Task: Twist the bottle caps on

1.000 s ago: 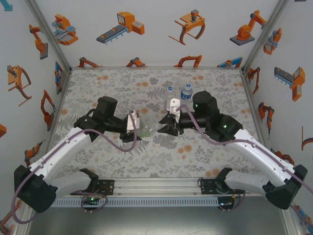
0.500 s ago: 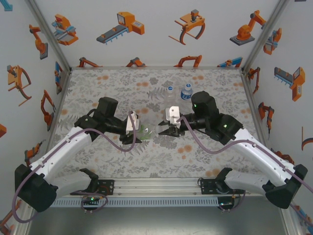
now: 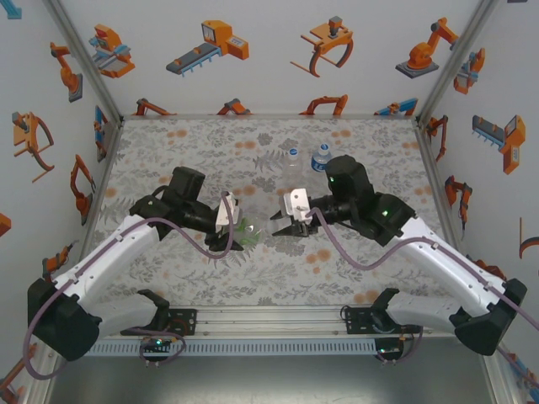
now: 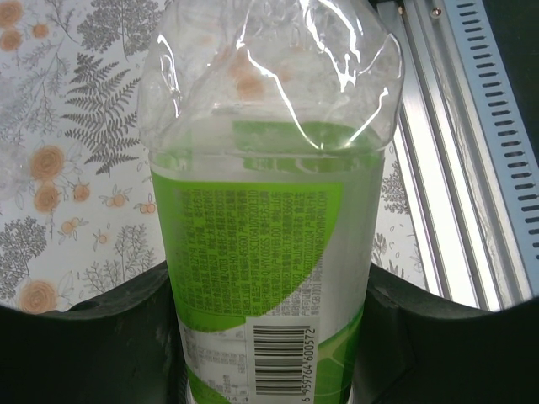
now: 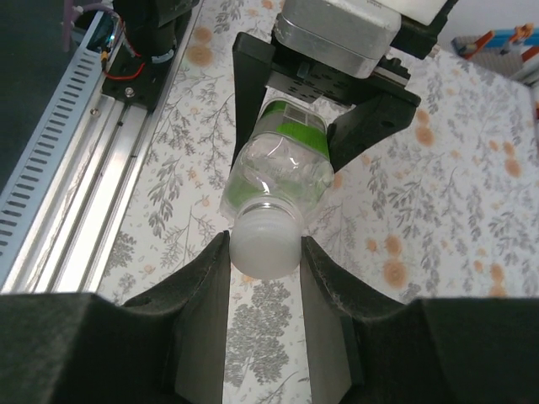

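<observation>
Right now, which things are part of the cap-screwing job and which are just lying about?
In use: green bottle, gripped by the left fingers; white cap on its neck, pinched by the right fingers.
Lying about: blue-label bottle and clear bottle, standing untouched at the back; floral table cover.

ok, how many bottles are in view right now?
3. A green-labelled bottle is held sideways in the left fingers at mid-table, its white cap between the right fingers. A blue-labelled bottle and a plain clear bottle stand side by side toward the far side. The arms might hide more.
</observation>
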### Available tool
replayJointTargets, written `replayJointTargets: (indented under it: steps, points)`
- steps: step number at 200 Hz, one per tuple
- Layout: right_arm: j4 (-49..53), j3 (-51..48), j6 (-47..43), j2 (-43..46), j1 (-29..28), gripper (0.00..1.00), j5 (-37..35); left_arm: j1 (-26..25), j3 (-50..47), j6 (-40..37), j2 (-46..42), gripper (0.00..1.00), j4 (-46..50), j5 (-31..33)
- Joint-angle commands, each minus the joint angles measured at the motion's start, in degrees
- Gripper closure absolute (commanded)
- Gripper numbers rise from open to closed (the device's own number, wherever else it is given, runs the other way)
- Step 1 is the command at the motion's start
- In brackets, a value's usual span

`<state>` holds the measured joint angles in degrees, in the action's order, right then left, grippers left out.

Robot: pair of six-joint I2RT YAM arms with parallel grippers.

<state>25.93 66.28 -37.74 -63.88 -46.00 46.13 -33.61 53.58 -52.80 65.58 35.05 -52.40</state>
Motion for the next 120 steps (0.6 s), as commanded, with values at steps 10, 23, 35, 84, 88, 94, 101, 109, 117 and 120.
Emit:
replayJointTargets:
  steps: [10, 23, 35, 84, 88, 94, 101, 109, 117, 120]
  points:
    - [-8.2, -3.6, 18.0, -1.6, -0.5, 1.0, -6.4, -0.7, 3.6, -0.1, -0.1, 1.0, -2.0, -4.3]
    - [-11.9, -5.5, 29.6, -1.3, -0.5, 1.0, -10.1, -0.7, 3.7, 1.2, 0.0, 1.0, -2.9, -2.7]
    - [-14.4, -6.8, 39.6, -1.0, -0.5, 1.0, -14.1, -0.6, 3.7, 1.9, -0.1, 1.0, -3.4, -2.0]
    - [-13.3, -9.3, 81.6, -1.6, -0.6, 1.0, -31.5, -0.6, 1.8, 4.9, -1.5, 1.0, -7.9, 0.9]
    - [-11.9, -9.1, 85.7, -1.8, -0.6, 1.0, -32.5, -0.5, 1.6, 5.1, -1.6, 1.0, -8.3, 1.3]
    - [-10.1, -8.8, 90.5, -2.0, -0.6, 1.0, -33.3, -0.5, 1.5, 5.2, -1.7, 1.0, -8.7, 1.9]
    - [-8.2, -8.6, 95.7, -2.3, -0.6, 1.0, -33.9, -0.5, 1.5, 5.5, -1.7, 1.0, -8.8, 2.3]
    - [-6.3, -8.4, 100.4, -2.3, -0.5, 1.0, -34.3, -0.5, 1.6, 5.6, -1.7, 1.0, -8.8, 2.6]
    - [-5.9, -8.9, 105.0, -2.2, -0.6, 0.98, -34.3, -0.5, 1.5, 5.6, -1.8, 1.0, -8.9, 2.7]
    - [-6.3, -9.1, 106.3, -2.0, -0.6, 0.97, -34.0, -0.5, 1.5, 5.6, -1.7, 1.0, -9.0, 2.7]
